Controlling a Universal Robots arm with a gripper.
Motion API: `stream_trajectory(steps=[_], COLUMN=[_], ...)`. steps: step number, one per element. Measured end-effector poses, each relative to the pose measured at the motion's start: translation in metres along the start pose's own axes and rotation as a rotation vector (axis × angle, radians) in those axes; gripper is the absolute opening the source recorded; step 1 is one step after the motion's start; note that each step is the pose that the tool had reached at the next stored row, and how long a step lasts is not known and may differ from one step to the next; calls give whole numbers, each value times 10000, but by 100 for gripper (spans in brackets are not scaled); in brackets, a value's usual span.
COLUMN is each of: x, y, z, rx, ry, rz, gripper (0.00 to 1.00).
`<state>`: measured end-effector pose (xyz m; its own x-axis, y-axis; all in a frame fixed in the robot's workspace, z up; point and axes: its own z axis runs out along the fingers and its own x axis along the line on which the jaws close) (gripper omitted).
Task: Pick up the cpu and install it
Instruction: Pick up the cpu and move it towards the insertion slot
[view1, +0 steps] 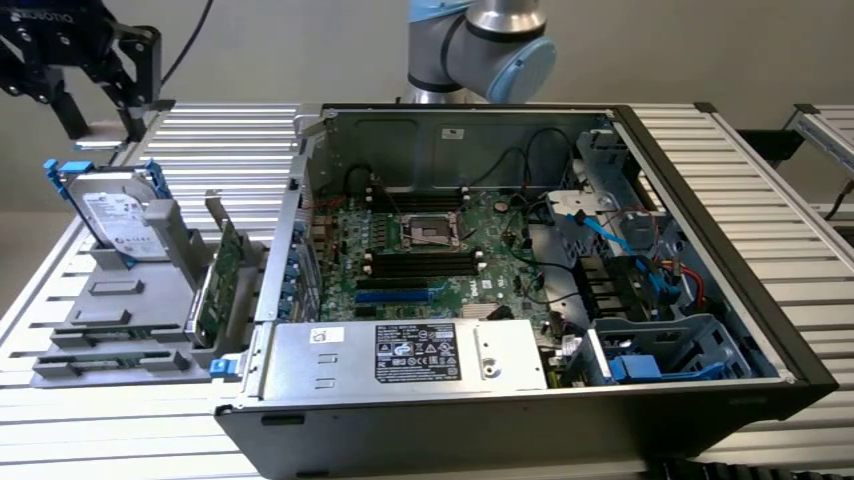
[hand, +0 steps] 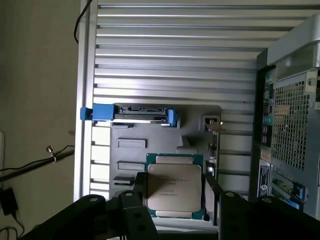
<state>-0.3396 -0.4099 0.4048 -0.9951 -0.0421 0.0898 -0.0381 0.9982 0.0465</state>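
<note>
The cpu, a flat square chip with a silver-grey metal top and green rim, sits between my two black fingers in the wrist view. My gripper is shut on it, one finger against each side. In the exterior view, my gripper hangs high at the far left, above the grey parts holder. The open computer case lies to the exterior view's right, with the motherboard's cpu socket near its middle.
A silver hard drive in a blue bracket stands upright in the holder, directly below my gripper. A long green circuit card stands beside the case wall. The ribbed metal table extends around the case. Cables and a blue drive cage fill the case's right side.
</note>
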Motion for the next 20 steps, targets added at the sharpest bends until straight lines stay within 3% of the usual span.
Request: stream_trajectory(steps=[20], x=[-686], y=[216], z=[-51], rx=[-3], ry=[108], rz=[5], gripper=[54])
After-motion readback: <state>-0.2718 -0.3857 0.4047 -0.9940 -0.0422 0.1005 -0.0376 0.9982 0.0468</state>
